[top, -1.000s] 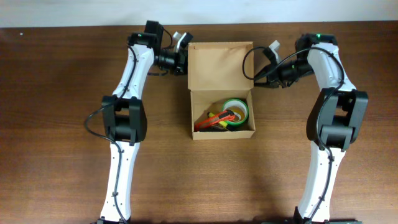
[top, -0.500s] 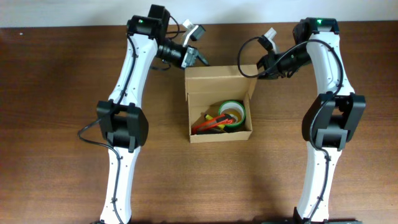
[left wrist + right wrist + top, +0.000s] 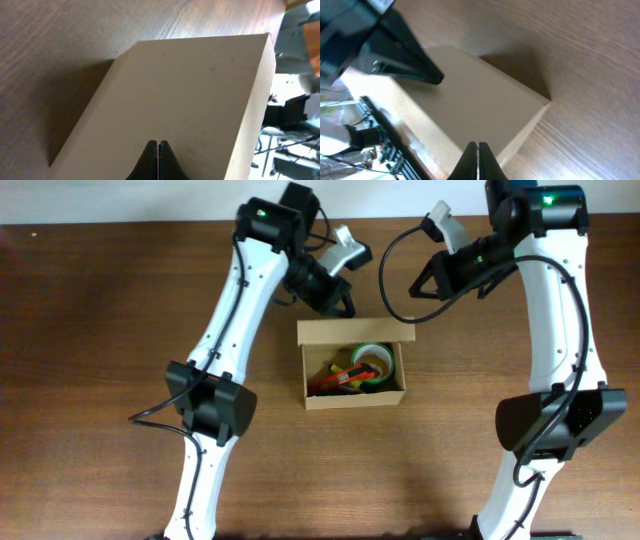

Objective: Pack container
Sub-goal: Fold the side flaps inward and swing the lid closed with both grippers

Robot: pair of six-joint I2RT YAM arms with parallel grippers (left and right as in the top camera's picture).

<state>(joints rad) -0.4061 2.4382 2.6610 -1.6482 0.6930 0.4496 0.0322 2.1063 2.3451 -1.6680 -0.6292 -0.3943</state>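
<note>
The left gripper (image 3: 158,146) and right gripper (image 3: 478,146), both pinched together and empty, are behind the container's (image 3: 355,398) upright flap lid (image 3: 355,330).

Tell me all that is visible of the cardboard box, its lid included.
The container is a small plain tan cardboard box on the wooden table, between the arms. Its hinged flap lid stands half raised at the far side, so the inside shows: a green tape roll and orange-red pens lie in it. The shut left gripper seems to push the lid from behind.
</note>
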